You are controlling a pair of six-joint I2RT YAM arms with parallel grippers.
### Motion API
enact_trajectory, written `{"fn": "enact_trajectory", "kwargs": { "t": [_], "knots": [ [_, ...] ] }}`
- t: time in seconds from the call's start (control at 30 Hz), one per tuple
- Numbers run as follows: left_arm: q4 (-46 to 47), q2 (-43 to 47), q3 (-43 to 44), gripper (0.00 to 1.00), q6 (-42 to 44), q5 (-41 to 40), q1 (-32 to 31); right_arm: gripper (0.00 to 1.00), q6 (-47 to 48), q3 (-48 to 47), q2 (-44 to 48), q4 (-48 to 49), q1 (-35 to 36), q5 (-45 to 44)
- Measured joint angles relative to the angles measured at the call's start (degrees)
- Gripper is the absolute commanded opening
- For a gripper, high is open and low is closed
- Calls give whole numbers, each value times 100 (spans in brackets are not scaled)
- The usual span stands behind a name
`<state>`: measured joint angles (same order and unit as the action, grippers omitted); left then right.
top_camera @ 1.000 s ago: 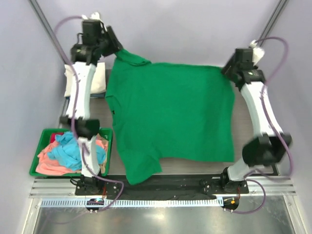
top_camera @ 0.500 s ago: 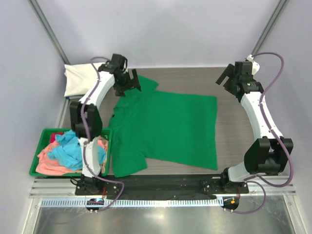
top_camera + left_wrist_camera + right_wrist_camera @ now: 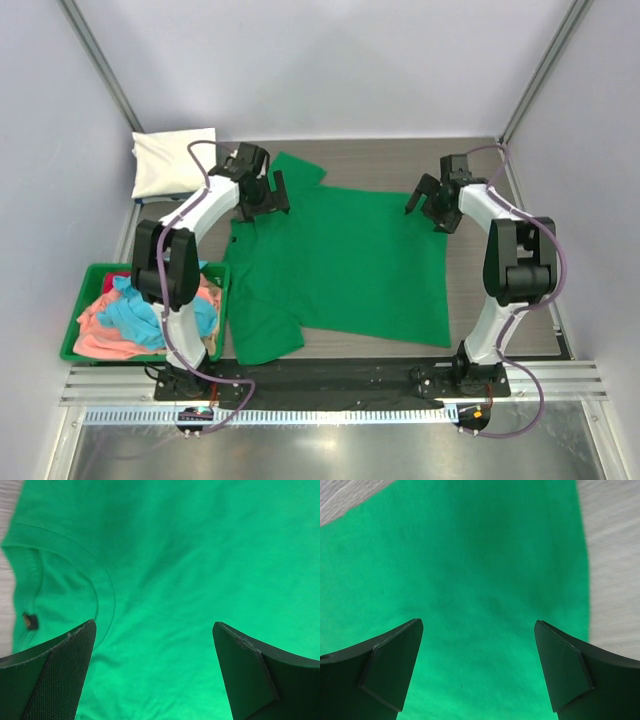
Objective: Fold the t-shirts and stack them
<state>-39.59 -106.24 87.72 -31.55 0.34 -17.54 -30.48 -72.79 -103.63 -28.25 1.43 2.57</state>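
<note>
– On the wooden table (image 3: 380, 160) we count one green t-shirt (image 3: 340, 265), spread out flat. Do we agree?

– We do. It lies open with its collar (image 3: 233, 232) toward the left side. We see two short sleeves (image 3: 300, 172), one at the far edge and one at the near-left corner. From the left wrist we also see one small dark label (image 3: 30, 621) inside the neckline.

– And the other shirts?

– We make it four more. One cream-white t-shirt (image 3: 172, 160) lies folded at the far-left corner, apart from the green one. Three sit bunched in the single green plastic bin (image 3: 95, 270) at the near left. A light blue shirt (image 3: 140, 310) is on top, a salmon-pink shirt (image 3: 100, 338) is under it, and a sliver of a red shirt (image 3: 118, 279) shows at the bin's far side.

– Five shirts, then. What of the two grippers?

– Both stand with jaws wide apart and nothing between them. Our left gripper (image 3: 262, 195) is over the collar end of the green t-shirt. Our right gripper (image 3: 430, 208) is over the far corner at the opposite end.

– Are they touching the cloth?

– We cannot tell. Each wrist view shows two dark fingers (image 3: 55, 675) with only green fabric in the gap.
</note>
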Motion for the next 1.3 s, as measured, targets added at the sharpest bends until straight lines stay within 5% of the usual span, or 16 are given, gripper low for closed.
{"fn": "enact_trajectory", "kwargs": {
  "t": [0.57, 0.93, 1.17, 1.3],
  "knots": [
    [621, -1884, 1084, 100, -249, 350, 4, 100, -22, -1764, -1738, -94, -83, -658],
    [629, -2924, 2667, 100, -531, 782, 4, 99, 37, -4074, -3169, -546, -380, -828],
    [-107, -4002, 4896, 100, -402, 946, 61, 100, 46, -5178, -3757, -949, -417, -857],
    [-326, -3790, 4955, 100, -367, 986, 122, 100, 46, -5469, -3829, -1141, -417, -614]
  ]
}}
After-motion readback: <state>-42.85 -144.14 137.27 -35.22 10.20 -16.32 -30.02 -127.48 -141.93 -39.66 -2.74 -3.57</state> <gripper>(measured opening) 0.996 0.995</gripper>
